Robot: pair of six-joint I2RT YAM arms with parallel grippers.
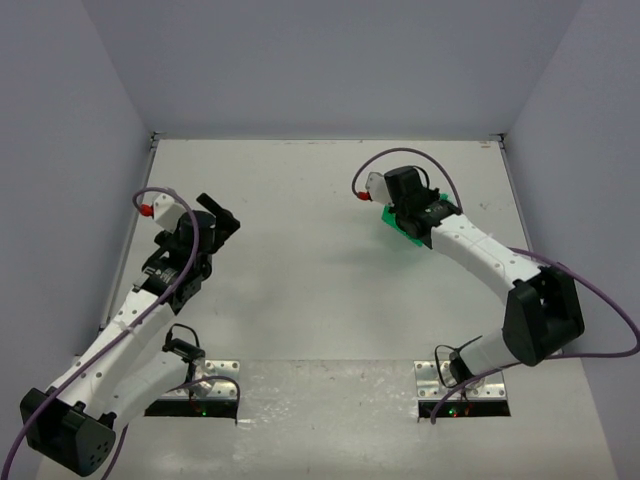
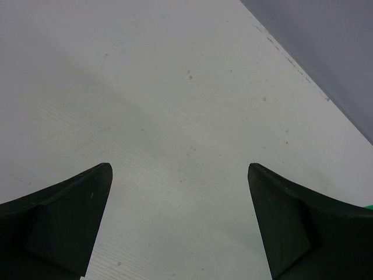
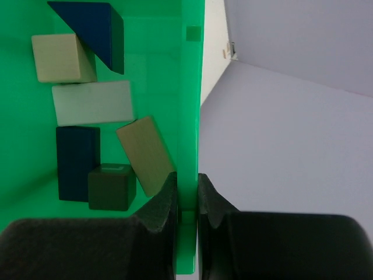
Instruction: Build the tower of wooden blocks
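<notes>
No tower stands yet. Its pieces lie loose inside the green plastic bin (image 3: 189, 87), filling the left half of the right wrist view. A blue roof-shaped wooden wedge (image 3: 87, 26) sits at the upper left, touching a beige wooden cube (image 3: 61, 57). Below them lie a pale whitish wooden slab (image 3: 93, 102), a dark blue wooden block (image 3: 77, 160), a dark grey-brown wooden cube (image 3: 111, 186) and a tan wooden bar (image 3: 144, 153), which lies askew beside the bin's wall.

The right hand (image 3: 187, 201) is clamped on that thin green wall at the bottom centre, one finger inside and one outside. In the overhead view the bin is only a green sliver under this hand, upper right of centre. It is raised, not resting flat.

The main risk is the grip. A pinch on a narrow, smooth edge probably lets the bin swing or slip if it is lifted higher or tipped. If it is tipped, all six pieces would likely slide out together and scatter, perhaps towards the back of the white worktop (image 2: 175, 87). The tan bar, just beside the inner finger, may also get nudged or wedged.

The left hand (image 2: 179, 175) hovers at the left of the overhead frame, well apart from the bin. Its fingers are spread wide over bare worktop, so it cannot steady anything.
</notes>
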